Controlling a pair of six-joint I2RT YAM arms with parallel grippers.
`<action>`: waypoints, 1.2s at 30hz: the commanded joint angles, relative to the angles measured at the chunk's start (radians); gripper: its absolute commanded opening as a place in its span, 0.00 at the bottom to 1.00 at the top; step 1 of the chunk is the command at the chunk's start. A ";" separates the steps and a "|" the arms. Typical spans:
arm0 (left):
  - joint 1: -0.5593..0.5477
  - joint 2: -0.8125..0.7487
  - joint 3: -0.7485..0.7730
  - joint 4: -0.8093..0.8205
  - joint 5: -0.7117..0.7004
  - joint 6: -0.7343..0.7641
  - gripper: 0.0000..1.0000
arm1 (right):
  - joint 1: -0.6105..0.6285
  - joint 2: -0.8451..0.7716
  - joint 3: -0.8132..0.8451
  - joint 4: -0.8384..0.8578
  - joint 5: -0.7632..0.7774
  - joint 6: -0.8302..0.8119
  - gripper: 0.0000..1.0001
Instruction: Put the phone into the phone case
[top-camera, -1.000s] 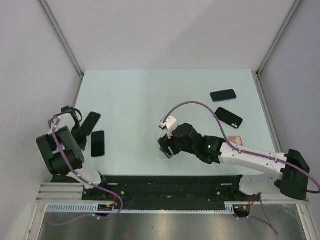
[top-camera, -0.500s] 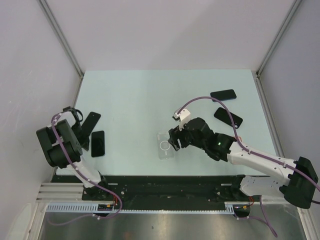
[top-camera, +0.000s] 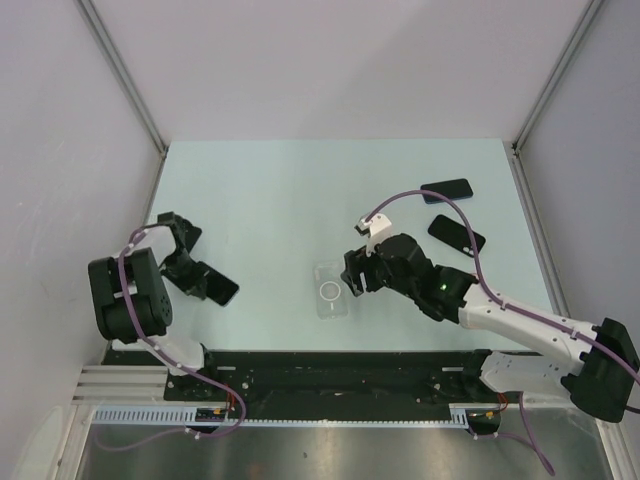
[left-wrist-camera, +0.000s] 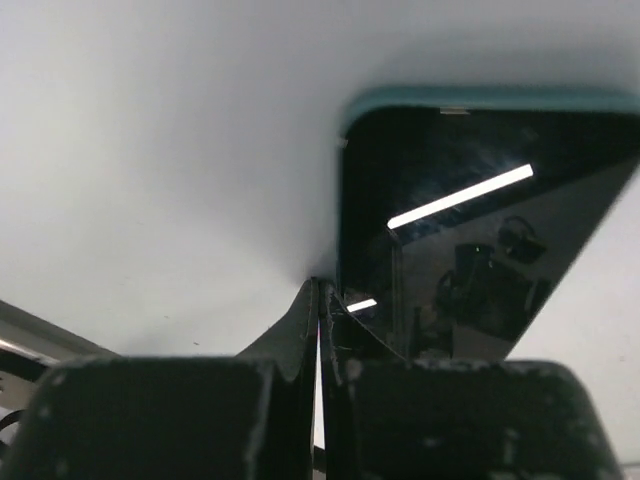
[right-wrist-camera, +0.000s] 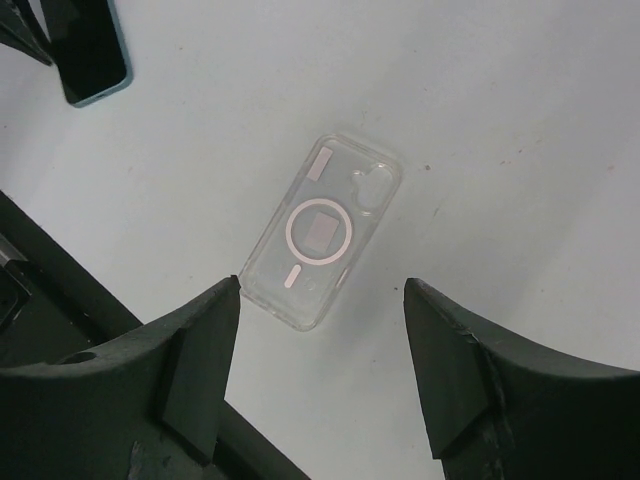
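Left claw (left-wrist-camera: 320, 325) shut and empty against the edge of the teal-edged phone (top-camera: 213, 285), near the tabletop (top-camera: 300, 190) left edge. We note the clear phone case (top-camera: 332, 290) well to its right, mid near edge, long axis near-to-far. Right claw (right-wrist-camera: 320, 290) is spread wide above it.

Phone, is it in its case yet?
Not yet. Done: the clear case lies empty on the table, with the open right gripper over it. In hand: the left gripper, fingers together, sits at the edge of a phone lying flat, well left of the case. It does not grip it. Left: bring the phone over and fit it into the case.
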 joint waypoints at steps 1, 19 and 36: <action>-0.093 -0.019 -0.083 0.143 0.158 -0.015 0.00 | -0.001 -0.051 -0.013 0.015 0.024 0.026 0.71; -0.189 -0.274 0.017 -0.119 0.012 -0.290 0.99 | 0.027 -0.184 -0.071 -0.017 0.070 0.046 0.71; -0.187 -0.099 0.265 -0.151 0.068 -0.791 1.00 | 0.030 -0.301 -0.072 -0.073 0.154 0.026 0.70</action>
